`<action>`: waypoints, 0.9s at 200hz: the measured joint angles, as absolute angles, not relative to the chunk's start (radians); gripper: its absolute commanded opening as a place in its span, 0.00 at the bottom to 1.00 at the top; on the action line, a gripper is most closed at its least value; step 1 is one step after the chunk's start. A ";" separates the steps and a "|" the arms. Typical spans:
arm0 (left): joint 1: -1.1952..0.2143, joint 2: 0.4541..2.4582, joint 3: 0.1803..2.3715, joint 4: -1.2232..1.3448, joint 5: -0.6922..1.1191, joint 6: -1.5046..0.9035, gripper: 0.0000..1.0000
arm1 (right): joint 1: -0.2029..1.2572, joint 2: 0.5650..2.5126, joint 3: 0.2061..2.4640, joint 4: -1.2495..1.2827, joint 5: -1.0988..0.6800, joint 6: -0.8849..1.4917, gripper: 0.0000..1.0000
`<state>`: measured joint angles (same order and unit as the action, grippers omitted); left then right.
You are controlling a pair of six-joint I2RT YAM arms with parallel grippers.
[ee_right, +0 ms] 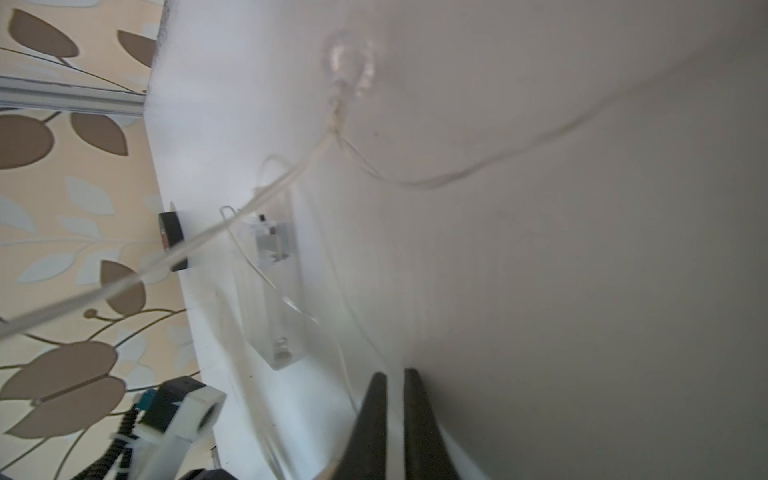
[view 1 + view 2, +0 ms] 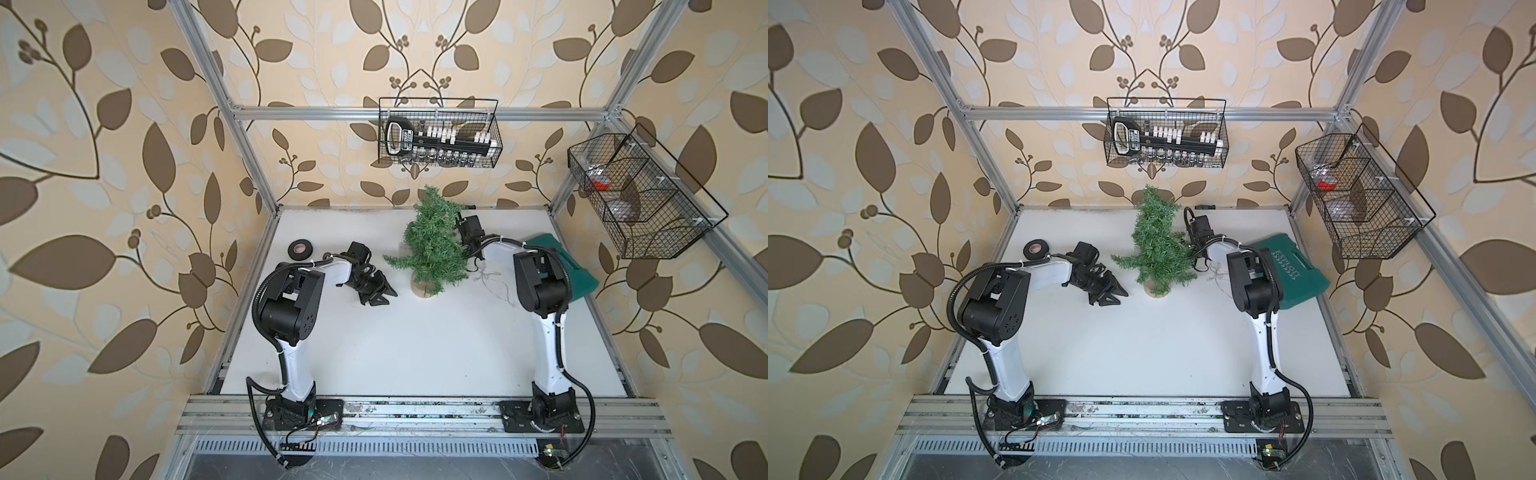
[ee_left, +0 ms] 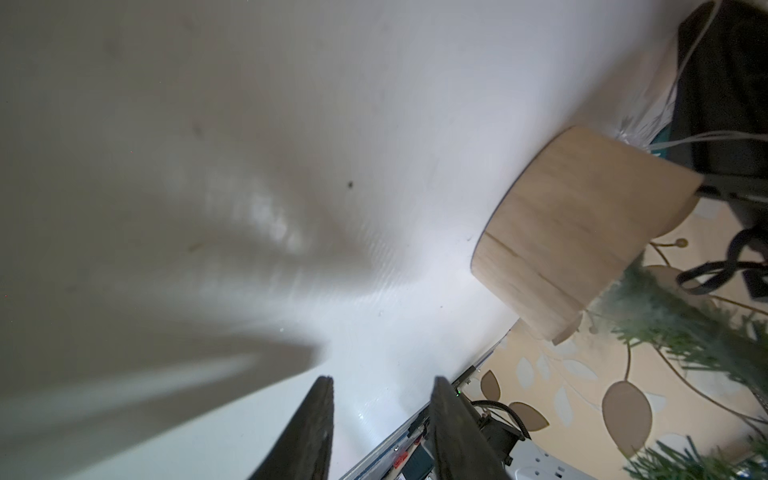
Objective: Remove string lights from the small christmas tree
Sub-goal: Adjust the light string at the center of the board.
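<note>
The small christmas tree stands upright on its tan wooden disc base at the back middle of the white table. No strand shows on its green branches. The string lights lie loose on the table to its right. In the right wrist view their thin wire leads to the clear battery box. My right gripper points down beside the tree with its jaws shut. One strand runs past a finger's outer side, and no grip on it shows. My left gripper rests open left of the base, holding nothing.
A black tape roll lies at the back left. A green tool case sits behind the right arm. Wire baskets hang on the back wall and the right wall.
</note>
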<state>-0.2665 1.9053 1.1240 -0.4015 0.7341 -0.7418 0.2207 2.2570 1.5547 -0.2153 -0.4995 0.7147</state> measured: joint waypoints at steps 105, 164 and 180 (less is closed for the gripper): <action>-0.233 1.905 1.152 -0.392 0.759 -0.759 0.40 | 0.097 1.938 1.320 -0.221 -0.342 0.673 0.00; -0.232 1.874 1.161 -0.461 0.783 -0.733 0.40 | 0.132 1.871 1.159 -0.052 -0.523 0.681 0.57; -0.232 1.869 1.178 -0.480 0.786 -0.726 0.40 | 0.162 1.880 1.129 -0.017 -0.559 0.687 0.60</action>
